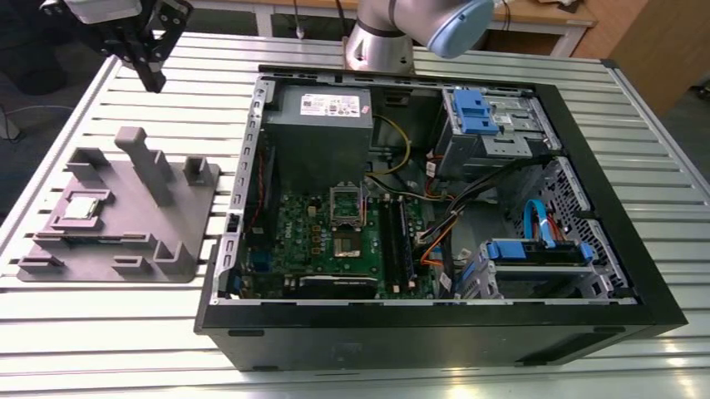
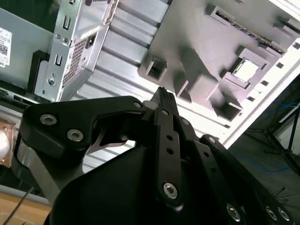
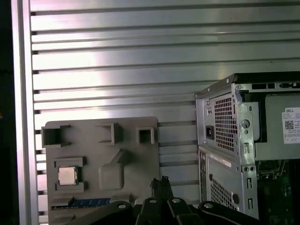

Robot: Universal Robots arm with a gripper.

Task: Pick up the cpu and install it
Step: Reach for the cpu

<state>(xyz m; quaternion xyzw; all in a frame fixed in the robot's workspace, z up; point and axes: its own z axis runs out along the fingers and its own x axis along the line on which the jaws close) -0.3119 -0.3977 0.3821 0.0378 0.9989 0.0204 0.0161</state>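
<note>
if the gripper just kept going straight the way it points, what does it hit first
The gripper would most likely meet the edge of the grey tray nearest the computer case, or the slatted table beside it; depth is unclear. The cpu sits off that line.

The table (image 1: 111,332) is bare ribbed metal, brushed and bright with glare. The tray (image 1: 194,229) is matt grey plastic with a faintly grainy look. The cpu (image 1: 83,208) has a smooth, silvery metal top with a soft sheen. The computer case (image 1: 444,332) is satin black outside. Its rear panel (image 3: 227,126) is dull bare sheet steel, partly perforated. The motherboard (image 1: 322,241) is glossy green. The drive latches (image 1: 471,112) are smooth blue plastic. The gripper (image 2: 164,96) is matt black, studded with shiny metal screw heads (image 2: 169,189). The arm's base (image 1: 377,41) is polished silver metal.
</note>
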